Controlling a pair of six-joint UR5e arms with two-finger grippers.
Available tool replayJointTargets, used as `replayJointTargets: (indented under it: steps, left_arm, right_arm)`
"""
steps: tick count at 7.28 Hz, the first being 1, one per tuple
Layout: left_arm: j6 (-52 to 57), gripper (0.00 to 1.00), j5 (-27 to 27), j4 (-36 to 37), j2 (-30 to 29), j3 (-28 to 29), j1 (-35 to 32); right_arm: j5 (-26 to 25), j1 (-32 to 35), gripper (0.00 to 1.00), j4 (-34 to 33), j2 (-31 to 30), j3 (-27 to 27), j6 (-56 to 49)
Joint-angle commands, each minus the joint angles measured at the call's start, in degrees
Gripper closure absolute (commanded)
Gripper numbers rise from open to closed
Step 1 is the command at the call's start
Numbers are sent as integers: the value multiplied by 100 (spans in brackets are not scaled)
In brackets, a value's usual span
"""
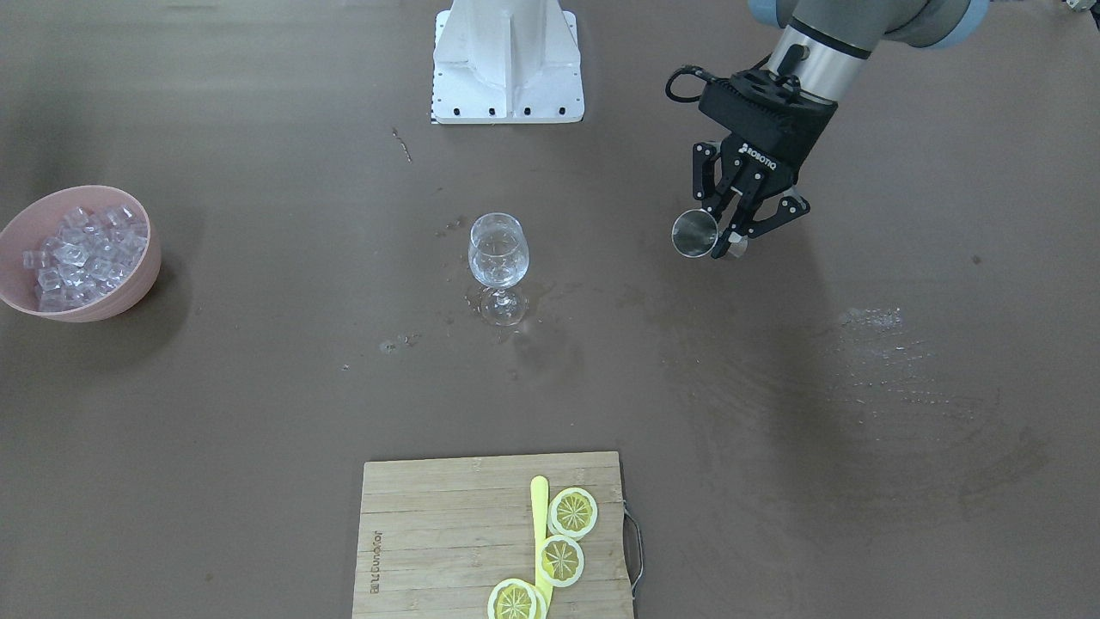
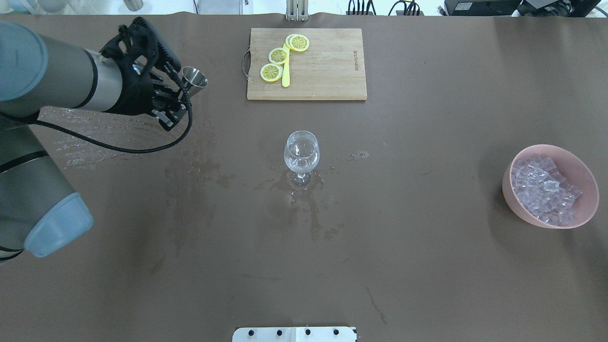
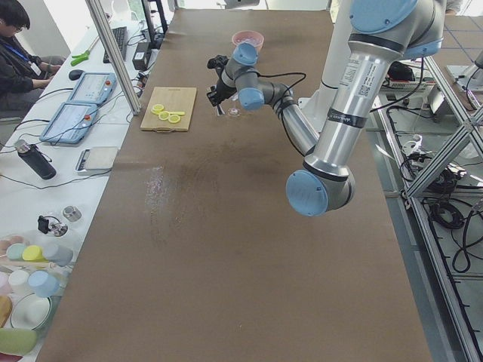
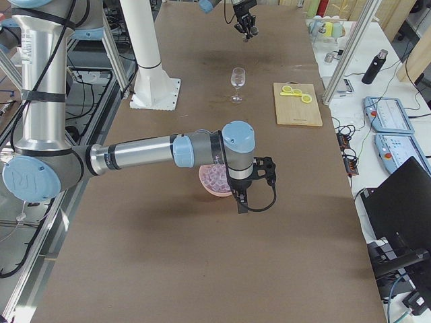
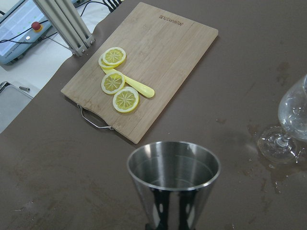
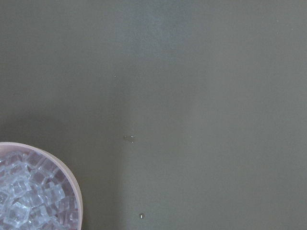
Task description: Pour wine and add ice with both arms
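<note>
My left gripper is shut on a steel jigger, held off the table well to one side of the wine glass. The overhead view shows that gripper, the jigger and the glass, which stands upright at the table's middle. In the left wrist view the jigger's mouth fills the foreground. The ice fills a pink bowl. My right gripper shows only in the exterior right view, beside the bowl; I cannot tell whether it is open or shut.
A wooden cutting board with lemon slices and a yellow knife lies on the far side of the glass. Wet patches surround the glass. The white base block stands at the robot's edge.
</note>
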Motion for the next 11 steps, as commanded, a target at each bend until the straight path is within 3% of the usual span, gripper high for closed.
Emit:
replayJointTargets:
  steps: [1,3,5,8,11]
  left_arm:
    - [-560,100,-26,-2439,916,610,-6]
    - [-1219,100,9,-4769,1444,1612,-6]
    - [-1922,100,271,-6557,1561,2456,-6]
    - [-2013,100,1105,-7950,1509,3591,38]
    - [-2065,100,1967,-8068,1456,3709,82]
  right_arm:
    - [2,0,0,0,-1,22,0]
    - [-7,0,0,0,-1,22,0]
    - [-7,0,0,9,-1,39,0]
    - [-15,9,0,9,-10,66,0]
    - [-15,9,0,0,-19,110,0]
